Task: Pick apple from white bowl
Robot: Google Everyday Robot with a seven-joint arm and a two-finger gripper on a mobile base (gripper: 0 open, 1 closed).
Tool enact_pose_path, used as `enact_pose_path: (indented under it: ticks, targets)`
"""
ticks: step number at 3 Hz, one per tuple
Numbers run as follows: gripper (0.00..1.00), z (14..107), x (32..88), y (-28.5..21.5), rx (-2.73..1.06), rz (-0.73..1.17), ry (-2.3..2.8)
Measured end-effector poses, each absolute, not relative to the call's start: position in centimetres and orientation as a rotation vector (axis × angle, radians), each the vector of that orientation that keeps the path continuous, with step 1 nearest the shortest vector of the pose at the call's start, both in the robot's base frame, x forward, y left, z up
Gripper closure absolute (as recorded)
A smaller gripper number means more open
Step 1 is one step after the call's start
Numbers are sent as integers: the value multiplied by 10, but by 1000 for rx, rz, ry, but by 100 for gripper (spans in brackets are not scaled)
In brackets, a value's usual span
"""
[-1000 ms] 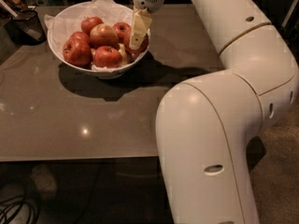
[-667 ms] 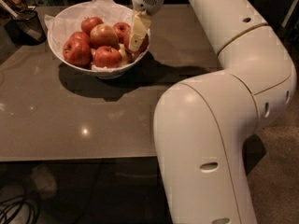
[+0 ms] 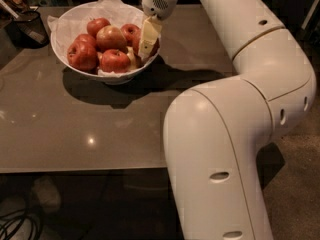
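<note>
The white bowl [image 3: 64, 54], lined with crinkled white paper, stands at the table's back left and holds several red apples. My gripper [image 3: 140, 48] reaches down into the bowl's right side from above. Its jaws are open. One pale finger [image 3: 148, 34] lies in front of a deep-red apple [image 3: 136, 42] at the bowl's right rim, and something pale in the bowl shows lower left of it. That apple is partly hidden by that finger. No stickers show on it.
A larger yellowish-red apple [image 3: 111, 36] lies in the bowl's middle, with plain red apples [image 3: 81, 55] around it. A small dark mesh cup [image 3: 27, 26] stands left of the bowl. The grey table [image 3: 100, 124] ends near the front. My white arm [image 3: 240, 134] fills the right side.
My gripper has sunk slightly lower into the bowl's right side. The bowl and apples have not moved.
</note>
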State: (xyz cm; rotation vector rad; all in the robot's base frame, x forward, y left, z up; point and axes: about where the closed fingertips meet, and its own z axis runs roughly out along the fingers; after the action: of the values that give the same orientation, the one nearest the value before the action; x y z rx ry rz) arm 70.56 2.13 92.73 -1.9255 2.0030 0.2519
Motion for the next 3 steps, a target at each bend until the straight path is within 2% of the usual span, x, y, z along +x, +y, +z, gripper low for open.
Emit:
enact_pose_path:
  ticks: [1, 3]
  targets:
    - [42, 927, 706, 21, -1926, 252, 2003]
    - [89, 927, 706, 21, -1925, 252, 2003]
